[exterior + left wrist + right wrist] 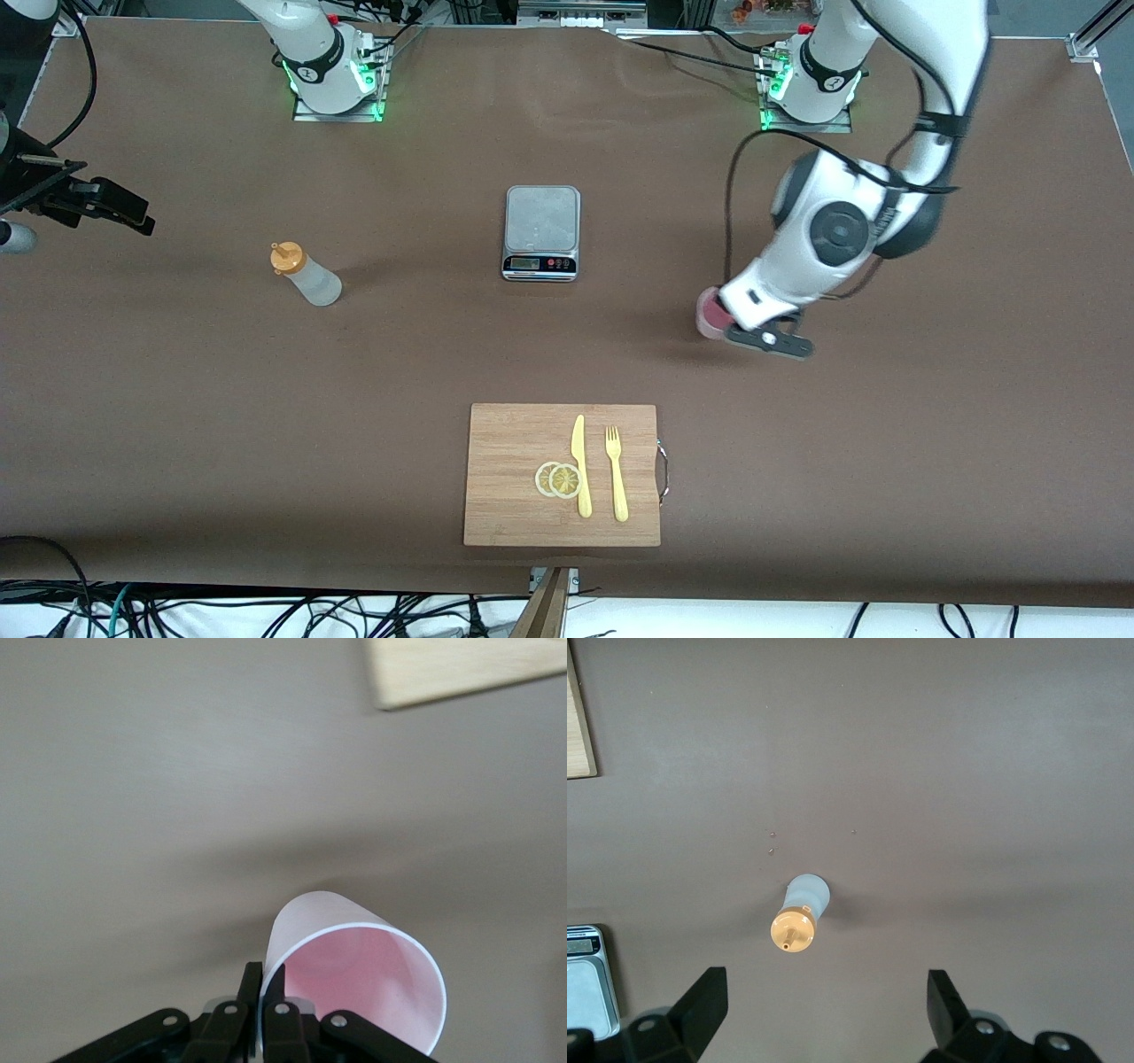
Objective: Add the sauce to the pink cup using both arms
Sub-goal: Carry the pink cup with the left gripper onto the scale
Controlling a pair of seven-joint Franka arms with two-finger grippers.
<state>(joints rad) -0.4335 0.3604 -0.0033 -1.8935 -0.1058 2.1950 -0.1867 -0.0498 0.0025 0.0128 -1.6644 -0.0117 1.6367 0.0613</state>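
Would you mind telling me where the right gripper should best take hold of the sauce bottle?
Grip the sauce bottle around its whitish body, below the orange cap, probably coming down from above. It stands upright and alone, and the open right gripper hangs over it.

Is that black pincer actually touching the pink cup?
Touching. The left wrist view shows the left pincer shut on the pink cup, its fingers pinching the rim.

A grey kitchen scale (541, 232) sits mid-table. Nearer the camera, a wooden cutting board (514, 514) holds a yellow knife (580, 465), yellow fork (616, 472), and apparently two lemon slices (558, 479).
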